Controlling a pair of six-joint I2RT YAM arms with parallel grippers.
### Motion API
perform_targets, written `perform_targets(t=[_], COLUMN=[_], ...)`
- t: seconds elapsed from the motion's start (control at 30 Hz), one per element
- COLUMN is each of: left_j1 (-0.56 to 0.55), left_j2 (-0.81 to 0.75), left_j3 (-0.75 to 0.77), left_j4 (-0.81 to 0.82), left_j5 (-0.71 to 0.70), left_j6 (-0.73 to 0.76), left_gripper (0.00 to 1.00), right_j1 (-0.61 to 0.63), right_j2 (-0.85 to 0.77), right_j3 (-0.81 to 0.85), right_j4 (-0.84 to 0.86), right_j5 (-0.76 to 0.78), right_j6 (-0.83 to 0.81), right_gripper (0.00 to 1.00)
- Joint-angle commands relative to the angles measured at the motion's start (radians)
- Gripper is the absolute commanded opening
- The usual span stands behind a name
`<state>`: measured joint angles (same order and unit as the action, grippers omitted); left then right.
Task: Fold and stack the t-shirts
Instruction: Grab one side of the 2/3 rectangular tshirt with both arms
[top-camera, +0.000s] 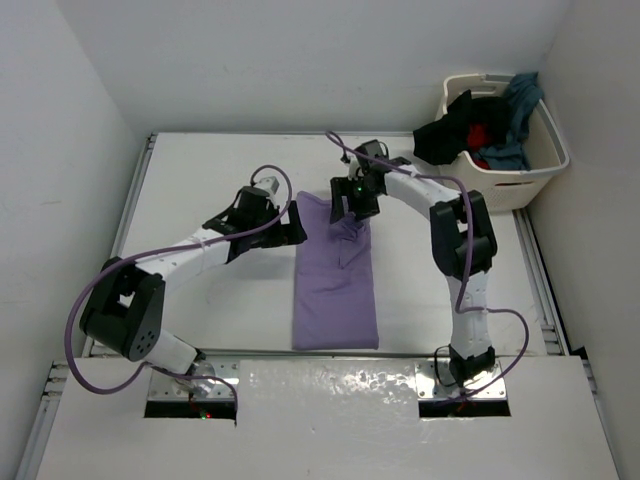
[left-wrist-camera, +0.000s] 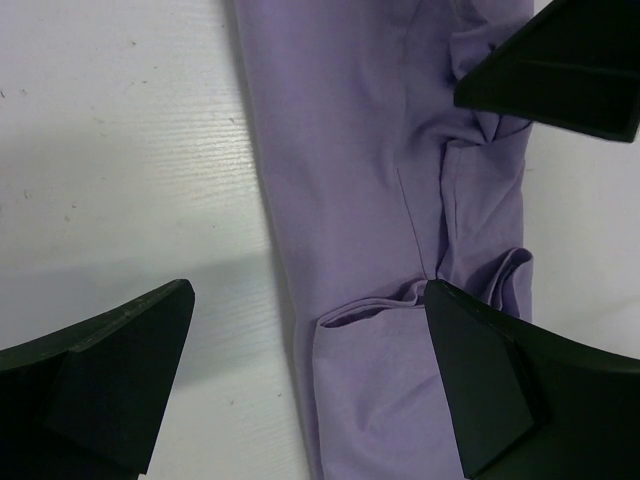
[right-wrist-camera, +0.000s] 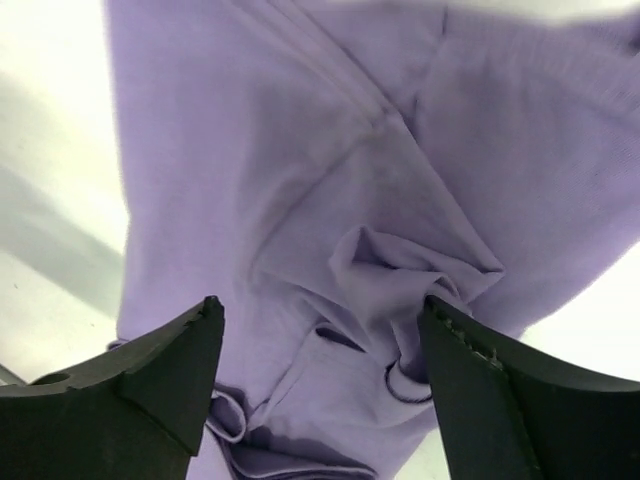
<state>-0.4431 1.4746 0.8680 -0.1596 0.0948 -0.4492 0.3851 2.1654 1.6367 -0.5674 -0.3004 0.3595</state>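
- lavender t-shirt (top-camera: 335, 280): long folded strip, mid-bench, far end bunched
- right end effector (top-camera: 350, 212) over the bunch, jaws apart, empty
- left end effector (top-camera: 293, 228) spread wide, empty, at the strip's left edge
- black t-shirt (top-camera: 445, 130), red t-shirt (top-camera: 482, 135), teal t-shirt (top-camera: 520, 100) heaped in cream basket (top-camera: 548, 160), far right corner
- white bench (top-camera: 200, 180), white walls (top-camera: 300, 60)

The left arm (top-camera: 175, 260) reaches from lower left toward the centre of the frame, and the left gripper (top-camera: 291, 230) has its jaws spread wide. The right arm (top-camera: 462, 240) rises from lower right and bends back to upper centre. The right gripper (top-camera: 350, 207) points down, jaws apart.
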Motion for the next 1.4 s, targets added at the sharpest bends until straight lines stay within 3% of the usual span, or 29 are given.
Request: perform_targets(t=[0.0, 0.2, 0.37, 0.47, 0.53, 0.63, 0.87, 1.03, 1.13, 1.2, 1.27, 1.33, 1.37], left_j1=[0.011, 0.011, 0.011, 0.011, 0.011, 0.011, 0.011, 0.012, 0.011, 0.011, 0.011, 0.007, 0.004], left_j2=[-0.004, 0.001, 0.003, 0.001, 0.003, 0.003, -0.005, -0.013, -0.029, -0.046, -0.062, -0.094, -0.105], left_j3=[0.037, 0.040, 0.045, 0.045, 0.043, 0.043, 0.029, 0.028, 0.022, 0.022, 0.016, -0.001, -0.020], left_j4=[0.048, 0.051, 0.043, 0.042, 0.042, 0.034, 0.031, 0.023, 0.023, 0.022, 0.026, 0.034, 0.035], left_j5=[0.019, 0.025, 0.023, 0.025, 0.023, 0.025, 0.028, 0.036, 0.040, 0.052, 0.072, 0.088, 0.100], left_j6=[0.006, 0.003, 0.007, 0.010, 0.009, 0.007, 0.000, 0.001, 0.004, 0.004, 0.001, -0.011, -0.020], left_gripper=[1.00, 1.00, 1.00, 1.00, 1.00, 1.00, 1.00, 1.00, 1.00, 1.00, 1.00, 1.00, 1.00], right_j1=[0.001, -0.002, 0.000, 0.000, -0.002, -0.005, -0.034, -0.048, -0.048, -0.048, -0.046, -0.045, -0.045], right_j2=[-0.111, -0.053, -0.045, -0.140, -0.176, -0.124, 0.025, 0.100, 0.096, 0.065, 0.028, -0.042, -0.071], right_j3=[0.087, 0.164, 0.141, 0.002, -0.096, -0.106, -0.017, 0.064, 0.083, 0.104, 0.117, 0.112, 0.098], right_j4=[-0.015, -0.064, -0.048, 0.070, 0.170, 0.201, 0.215, 0.195, 0.201, 0.187, 0.166, 0.156, 0.143], right_j5=[0.070, 0.103, 0.058, -0.003, -0.061, -0.077, -0.011, -0.008, -0.084, -0.135, -0.141, -0.146, -0.146], right_j6=[-0.040, -0.033, -0.056, -0.071, -0.054, -0.036, 0.002, -0.043, -0.085, -0.114, -0.137, -0.143, -0.151], right_gripper=[0.78, 0.81, 0.76, 0.67, 0.54, 0.35, 0.29, 0.29, 0.33, 0.38, 0.50, 0.54, 0.62])
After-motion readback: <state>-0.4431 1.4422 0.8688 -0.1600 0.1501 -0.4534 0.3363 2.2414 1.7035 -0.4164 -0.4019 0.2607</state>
